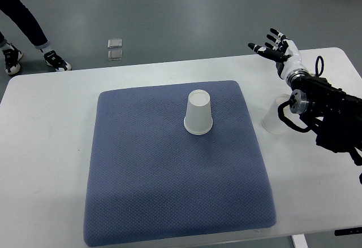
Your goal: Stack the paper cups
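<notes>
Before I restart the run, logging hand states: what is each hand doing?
Left hand: not in view.
Right hand: open, fingers spread, holding nothing, raised over the table's far right.

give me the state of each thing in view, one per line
paper cup on the mat: upside down, standing alone, not stacked
second cup: on the bare table right of the mat, partly hidden by the arm
right hand: open, fingers spread, holding nothing, raised over the table's far right edge
blue mat: lying flat on the table
</notes>
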### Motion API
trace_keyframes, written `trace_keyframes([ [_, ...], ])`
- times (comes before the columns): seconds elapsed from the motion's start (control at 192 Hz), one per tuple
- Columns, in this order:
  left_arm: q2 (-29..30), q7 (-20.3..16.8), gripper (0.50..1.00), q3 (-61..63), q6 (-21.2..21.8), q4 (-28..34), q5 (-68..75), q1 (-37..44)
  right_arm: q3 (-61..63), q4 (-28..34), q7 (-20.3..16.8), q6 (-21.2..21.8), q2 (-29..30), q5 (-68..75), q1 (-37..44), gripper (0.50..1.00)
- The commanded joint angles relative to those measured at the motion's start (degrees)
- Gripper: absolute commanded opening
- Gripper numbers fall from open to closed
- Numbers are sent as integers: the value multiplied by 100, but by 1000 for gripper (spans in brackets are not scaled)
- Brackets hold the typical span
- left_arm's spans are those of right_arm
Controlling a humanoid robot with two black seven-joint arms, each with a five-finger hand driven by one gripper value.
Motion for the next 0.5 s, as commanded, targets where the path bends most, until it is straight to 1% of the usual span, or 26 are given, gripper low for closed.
trace_keyframes([
  [0.0,0,0,1000,-5,3,-6,-18,1,7,0,-1,0,-2,0,13,917],
  [0.369,0,0,1000,3,3,-15,-18,-7,16,0,-1,44,-2,70,13,917],
  [0.494,0,0,1000,3,3,-15,-18,-7,24,9,-10,141,-2,114,22,917],
])
